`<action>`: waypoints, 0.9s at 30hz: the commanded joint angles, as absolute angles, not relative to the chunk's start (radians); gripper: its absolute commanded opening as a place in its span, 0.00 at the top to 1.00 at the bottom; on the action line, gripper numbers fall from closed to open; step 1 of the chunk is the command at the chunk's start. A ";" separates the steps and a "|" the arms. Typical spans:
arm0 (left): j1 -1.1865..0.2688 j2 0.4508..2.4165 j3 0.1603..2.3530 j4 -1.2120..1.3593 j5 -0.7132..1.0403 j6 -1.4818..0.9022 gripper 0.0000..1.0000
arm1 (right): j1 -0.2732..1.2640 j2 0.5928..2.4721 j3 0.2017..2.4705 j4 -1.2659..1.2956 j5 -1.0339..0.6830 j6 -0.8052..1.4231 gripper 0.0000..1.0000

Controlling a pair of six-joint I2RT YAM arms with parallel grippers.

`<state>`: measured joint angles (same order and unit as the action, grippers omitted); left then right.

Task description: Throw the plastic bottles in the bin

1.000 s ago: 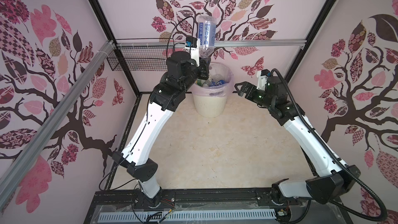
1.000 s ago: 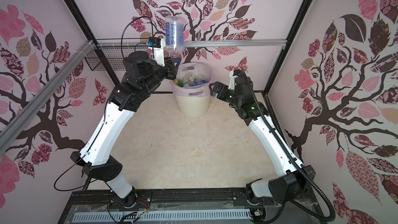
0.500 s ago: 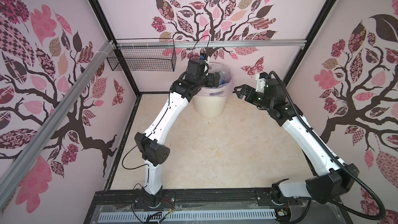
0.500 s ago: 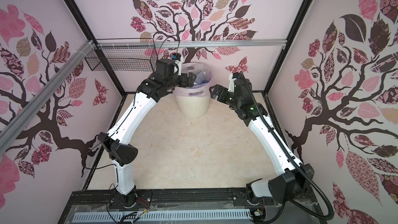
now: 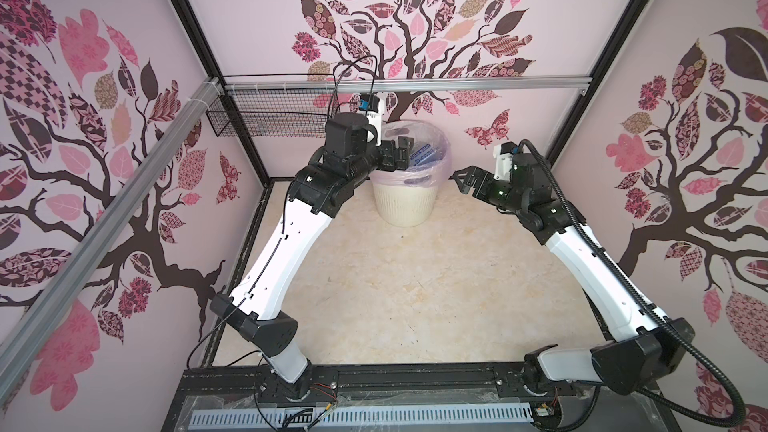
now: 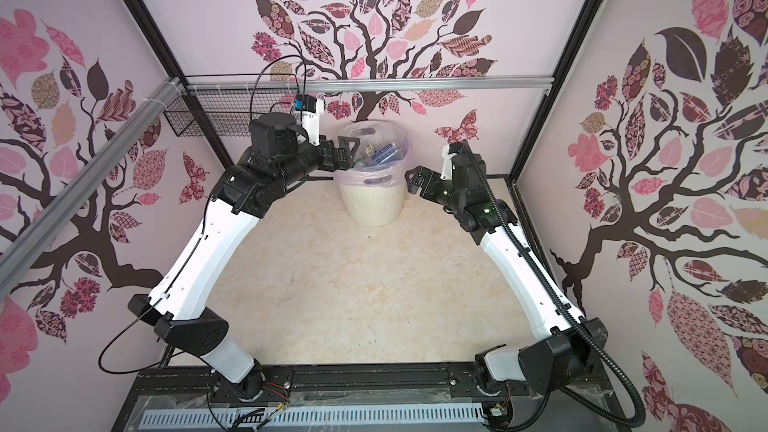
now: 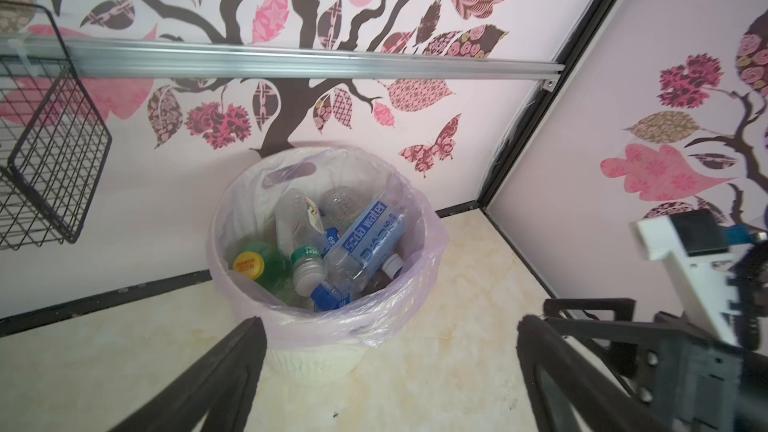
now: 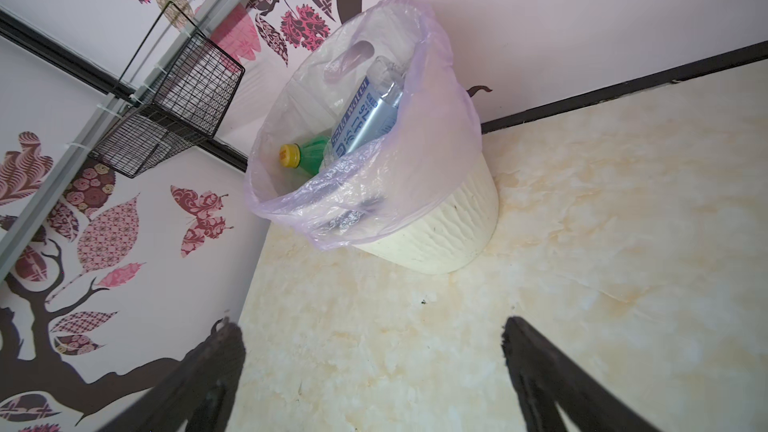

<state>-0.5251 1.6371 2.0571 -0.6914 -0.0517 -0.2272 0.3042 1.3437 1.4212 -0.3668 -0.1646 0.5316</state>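
bin (image 5: 401, 205): cream, ribbed, lined with pink bag (image 7: 399, 313), on table (image 5: 395, 284) by back wall. plastic bottles (image 7: 365, 238): heaped inside bin, blue-labelled one uppermost, a green one beside it. left hand (image 5: 402, 155): fingers spread wide, empty, at bin rim. right hand (image 5: 459, 181): spread wide, empty, near bin, not touching. wire basket (image 5: 266, 118): hung on rail.

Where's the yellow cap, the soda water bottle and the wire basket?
yellow cap (image 7: 248, 264): left wrist view, its flat top.
soda water bottle (image 7: 370, 238): left wrist view, its blue label.
wire basket (image 7: 62, 155): left wrist view, its mesh end.
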 commanded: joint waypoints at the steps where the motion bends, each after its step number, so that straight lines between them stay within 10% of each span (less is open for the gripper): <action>1: -0.441 1.531 1.881 -0.644 -0.072 -0.236 0.03 | 0.286 1.262 1.369 -0.373 -0.064 0.481 0.01; 15: 0.023 1.194 0.973 -0.224 -0.353 -0.224 0.03 | 0.240 1.165 0.905 -0.098 0.289 0.328 0.00; 27: 0.037 1.491 0.641 0.299 -0.398 -0.184 0.03 | 0.239 1.178 0.394 0.549 0.525 0.148 0.00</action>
<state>0.0330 1.4559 0.6975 0.0891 -0.3939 -0.1856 0.2405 1.1671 0.4484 0.2741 0.4232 0.2619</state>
